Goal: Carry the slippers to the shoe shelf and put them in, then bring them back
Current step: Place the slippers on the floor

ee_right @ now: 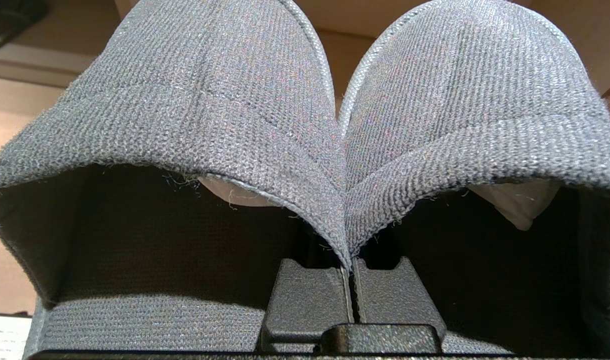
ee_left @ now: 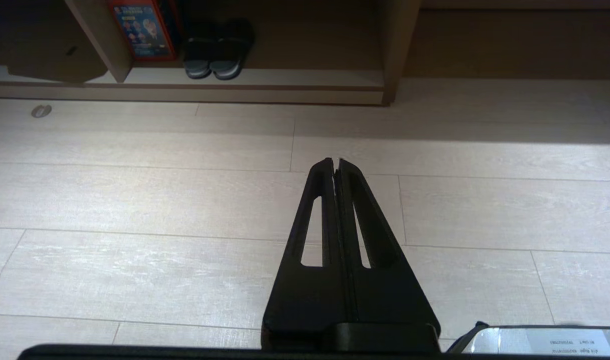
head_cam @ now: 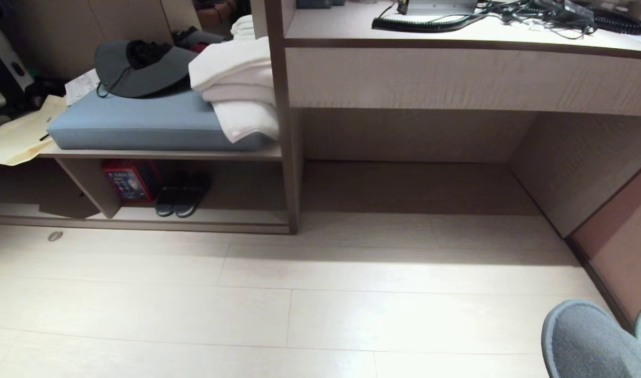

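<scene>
The right gripper (ee_right: pixel 352 285), jaws pinching the blue-grey fabric slippers (head_cam: pixel 588 336) at five o'clock, faces the beige laminate shoe shelf (head_cam: pixel 142 223) at ten o'clock.

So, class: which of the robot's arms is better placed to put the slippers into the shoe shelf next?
Right. Its end effector is shut on the slippers, one finger inside each. The left end effector is shut and empty, over the floor short of the shoe shelf.

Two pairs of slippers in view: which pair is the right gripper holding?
The blue-grey fabric slippers, pinched together in the right gripper. The dark pair stands untouched in the shoe shelf.
</scene>
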Robot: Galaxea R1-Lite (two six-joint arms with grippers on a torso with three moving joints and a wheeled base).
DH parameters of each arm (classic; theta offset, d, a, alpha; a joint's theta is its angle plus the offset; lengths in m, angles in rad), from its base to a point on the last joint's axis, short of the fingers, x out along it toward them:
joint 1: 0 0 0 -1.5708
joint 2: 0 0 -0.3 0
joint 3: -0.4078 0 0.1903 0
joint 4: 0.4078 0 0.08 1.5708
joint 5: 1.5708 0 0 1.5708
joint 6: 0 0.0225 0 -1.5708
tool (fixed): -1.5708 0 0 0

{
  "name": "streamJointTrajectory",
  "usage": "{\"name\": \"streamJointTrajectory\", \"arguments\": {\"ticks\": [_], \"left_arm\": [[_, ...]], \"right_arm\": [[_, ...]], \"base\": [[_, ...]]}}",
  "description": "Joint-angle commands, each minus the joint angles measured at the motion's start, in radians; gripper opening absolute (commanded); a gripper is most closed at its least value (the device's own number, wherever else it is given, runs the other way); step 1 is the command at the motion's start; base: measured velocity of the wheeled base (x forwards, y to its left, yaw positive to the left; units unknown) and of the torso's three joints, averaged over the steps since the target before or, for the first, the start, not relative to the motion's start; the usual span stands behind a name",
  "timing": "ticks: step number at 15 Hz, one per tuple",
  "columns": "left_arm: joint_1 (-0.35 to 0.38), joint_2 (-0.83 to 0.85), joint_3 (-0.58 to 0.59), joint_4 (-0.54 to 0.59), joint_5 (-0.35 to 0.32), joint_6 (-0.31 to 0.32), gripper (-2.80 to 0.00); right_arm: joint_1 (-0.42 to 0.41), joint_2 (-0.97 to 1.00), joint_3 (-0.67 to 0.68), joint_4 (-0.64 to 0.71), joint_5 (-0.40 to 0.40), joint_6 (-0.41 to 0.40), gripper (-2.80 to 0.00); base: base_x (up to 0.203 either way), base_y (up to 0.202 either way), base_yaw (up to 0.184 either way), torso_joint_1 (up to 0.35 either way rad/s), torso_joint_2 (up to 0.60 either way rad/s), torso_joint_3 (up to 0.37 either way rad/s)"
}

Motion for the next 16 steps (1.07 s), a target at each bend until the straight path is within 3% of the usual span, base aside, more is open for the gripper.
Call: {"name": "streamJointTrajectory", "arguments": {"ticks": [1,16], "left_arm": [[0.000,0.001,0.001,0.000,0.001,-0.001,-2.80],[0.000,0.001,0.001,0.000,0.001,-0.001,-2.80]], "right_arm": [[0.000,0.001,0.002,0.000,0.000,0.001,-2.80],[0.000,0.001,0.002,0.003,-0.001,0.012,-2.80]], "base": [[0.000,0.000,0.000,0.002,0.00,-0.198],[0.000,0.000,0.000,0.004,0.00,-0.197]]}}
